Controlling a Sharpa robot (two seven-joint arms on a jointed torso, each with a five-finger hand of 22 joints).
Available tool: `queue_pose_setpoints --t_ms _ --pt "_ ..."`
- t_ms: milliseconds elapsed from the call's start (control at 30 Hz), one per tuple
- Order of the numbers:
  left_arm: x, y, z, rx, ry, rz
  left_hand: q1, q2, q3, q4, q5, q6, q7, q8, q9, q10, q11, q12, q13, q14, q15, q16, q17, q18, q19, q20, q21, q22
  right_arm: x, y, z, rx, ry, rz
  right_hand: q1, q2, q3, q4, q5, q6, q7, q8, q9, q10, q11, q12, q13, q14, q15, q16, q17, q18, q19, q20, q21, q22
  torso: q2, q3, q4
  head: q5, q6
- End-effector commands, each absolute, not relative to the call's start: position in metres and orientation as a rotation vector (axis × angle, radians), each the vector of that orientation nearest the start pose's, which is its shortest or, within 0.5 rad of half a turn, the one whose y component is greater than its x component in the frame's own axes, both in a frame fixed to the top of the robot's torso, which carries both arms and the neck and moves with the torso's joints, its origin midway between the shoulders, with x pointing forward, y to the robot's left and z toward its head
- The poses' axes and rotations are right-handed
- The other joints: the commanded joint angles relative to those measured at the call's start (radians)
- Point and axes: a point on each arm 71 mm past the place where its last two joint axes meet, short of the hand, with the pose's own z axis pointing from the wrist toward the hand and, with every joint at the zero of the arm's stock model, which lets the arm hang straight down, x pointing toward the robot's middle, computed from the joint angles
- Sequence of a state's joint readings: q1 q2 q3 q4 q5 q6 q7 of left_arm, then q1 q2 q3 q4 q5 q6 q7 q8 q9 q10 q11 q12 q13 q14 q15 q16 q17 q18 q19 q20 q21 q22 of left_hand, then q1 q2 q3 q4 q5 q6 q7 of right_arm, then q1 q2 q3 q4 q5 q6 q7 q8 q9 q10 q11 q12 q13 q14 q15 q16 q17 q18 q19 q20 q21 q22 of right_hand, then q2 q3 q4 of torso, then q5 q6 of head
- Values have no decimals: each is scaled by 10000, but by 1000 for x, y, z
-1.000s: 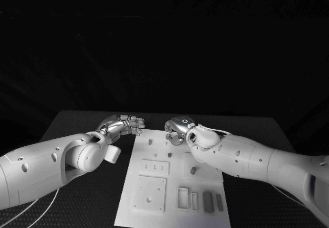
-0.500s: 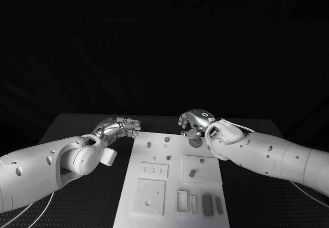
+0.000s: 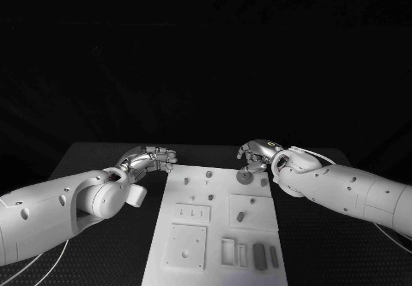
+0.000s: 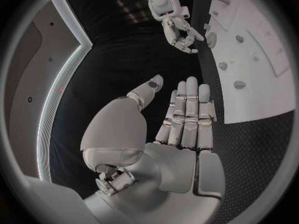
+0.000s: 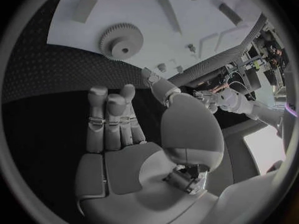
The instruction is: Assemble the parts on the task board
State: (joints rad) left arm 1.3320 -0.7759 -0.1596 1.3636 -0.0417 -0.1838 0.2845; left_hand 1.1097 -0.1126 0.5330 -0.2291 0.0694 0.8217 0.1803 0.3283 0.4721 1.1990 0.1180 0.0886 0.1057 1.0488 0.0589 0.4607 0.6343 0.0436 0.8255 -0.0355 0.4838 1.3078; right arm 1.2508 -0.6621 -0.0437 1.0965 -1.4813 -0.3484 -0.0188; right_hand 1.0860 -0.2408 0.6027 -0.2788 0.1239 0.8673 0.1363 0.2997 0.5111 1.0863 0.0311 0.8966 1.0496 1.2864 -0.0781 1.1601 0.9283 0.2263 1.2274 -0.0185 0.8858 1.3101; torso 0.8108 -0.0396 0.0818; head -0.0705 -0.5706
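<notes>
The white task board (image 3: 219, 229) lies in the middle of the table. A grey gear (image 3: 244, 177) (image 5: 121, 41) lies flat near its far right corner, and small pegs (image 3: 209, 174) stand in the far rows. My right hand (image 3: 258, 154) (image 5: 118, 129) is down low at the edge of the gear at the board's far right corner, with its fingers loosely extended and nothing in them. My left hand (image 3: 150, 159) (image 4: 184, 117) hangs beside the board's far left corner, off the plate, its fingers straight and empty. The right hand (image 4: 181, 32) has its fingers close together.
Dark bar-shaped parts (image 3: 259, 255) lie at the board's near right next to a slot. A square plate (image 3: 187, 241) sits at the near left, and a slanted peg (image 3: 241, 216) stands mid-board. Black table (image 3: 103, 155) surrounds the board.
My right hand has moved right, from over the board's far middle to its far right corner, uncovering the gear. The left hand has barely moved.
</notes>
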Motion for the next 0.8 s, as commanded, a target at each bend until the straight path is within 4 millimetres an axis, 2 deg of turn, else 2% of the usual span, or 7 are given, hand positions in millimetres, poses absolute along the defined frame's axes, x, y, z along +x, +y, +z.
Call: queue_pose_setpoints --t_ms 33,333,500,800 --pt "524 214 -168 -9959 15824 -14922 -57 -1 -13 -69 -55 -45 16 -50 16 44 42 -32 2 1 53 -45 18 161 -71 -1 50 150 565 -238 -185 -1463 16740 4563 -150 -94 -68 -6 30 6 103 -103 4 -750 24 1334 1154 -195 40 405 430 355 -45 -119 277 227 -3 -10 1 -20 -43" --pt "526 214 -168 -9958 15835 -14915 -63 5 -9 -72 -56 -44 16 -50 19 49 42 -34 3 1 54 -50 22 160 -72 0 52 149 568 -249 -196 -1495 17184 4025 -378 -39 -253 2 166 -69 100 -219 44 -716 30 2565 1857 -150 31 888 1065 355 31 -262 998 218 -9 -31 19 -119 -85" --pt "526 215 -169 -9964 15844 -14899 -72 14 -7 -71 -57 -44 16 -50 20 51 42 -36 4 2 55 -54 25 160 -72 1 54 149 566 -248 -199 -1529 17328 4072 -421 -7 -286 -5 214 -34 100 -213 57 -667 32 2726 1936 -125 35 939 1171 355 46 -288 1114 211 -7 -23 21 -112 -126" --pt "526 215 -169 -9970 15850 -14893 -84 23 -4 -70 -58 -45 16 -51 22 53 43 -39 5 3 56 -58 30 159 -73 3 56 148 564 -248 -205 -1572 17513 4117 -437 71 -274 -9 257 86 94 -166 81 -562 28 2876 2020 -111 36 958 1255 355 38 -295 1199 203 -9 -36 25 -117 -144"
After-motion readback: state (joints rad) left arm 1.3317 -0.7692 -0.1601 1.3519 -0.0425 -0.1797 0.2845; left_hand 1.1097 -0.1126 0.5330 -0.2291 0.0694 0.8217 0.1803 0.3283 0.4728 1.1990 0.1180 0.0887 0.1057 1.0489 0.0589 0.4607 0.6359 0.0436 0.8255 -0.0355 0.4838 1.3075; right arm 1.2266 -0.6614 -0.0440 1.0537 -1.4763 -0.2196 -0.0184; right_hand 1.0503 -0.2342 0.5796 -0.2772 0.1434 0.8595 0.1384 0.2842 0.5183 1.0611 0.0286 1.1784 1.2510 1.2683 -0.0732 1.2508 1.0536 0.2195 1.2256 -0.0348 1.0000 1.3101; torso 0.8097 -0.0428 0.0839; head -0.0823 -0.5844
